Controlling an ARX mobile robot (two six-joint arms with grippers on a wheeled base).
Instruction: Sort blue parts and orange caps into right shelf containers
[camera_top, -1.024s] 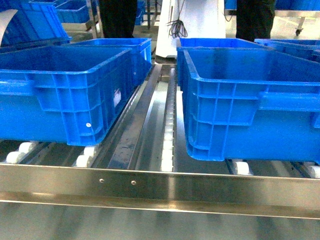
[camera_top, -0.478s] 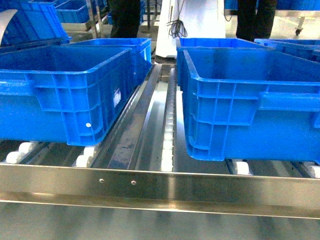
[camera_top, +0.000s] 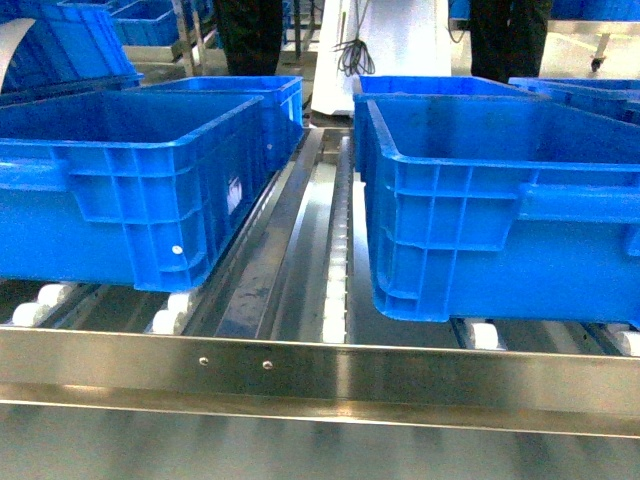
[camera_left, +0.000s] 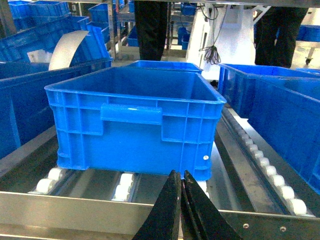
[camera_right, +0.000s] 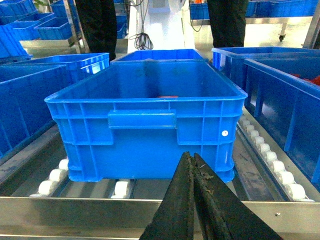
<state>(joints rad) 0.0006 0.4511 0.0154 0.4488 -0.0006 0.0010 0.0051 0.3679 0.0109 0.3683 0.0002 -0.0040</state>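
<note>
Two large blue bins, the right shelf containers, stand on the steel shelf (camera_top: 320, 375): one on the left (camera_top: 130, 180), one on the right (camera_top: 500, 200). Neither gripper shows in the head view. In the left wrist view my left gripper (camera_left: 181, 175) is shut with nothing in it, low in front of a bin (camera_left: 132, 120) and over the front rail. My right gripper (camera_right: 192, 157) is also shut and empty, facing another bin (camera_right: 145, 125). A thin orange sliver (camera_right: 165, 96) lies inside that bin; I cannot tell what it is. No blue parts are in view.
White rollers (camera_top: 335, 290) run down the steel channel between the bins. More blue bins stand behind and beside (camera_right: 280, 85), one with something orange-red inside (camera_right: 312, 80). People's legs (camera_top: 250, 35) and a white machine base (camera_top: 385, 50) are behind the shelf.
Only the people standing behind the shelf have shifted slightly. The bins and the shelf look the same.
</note>
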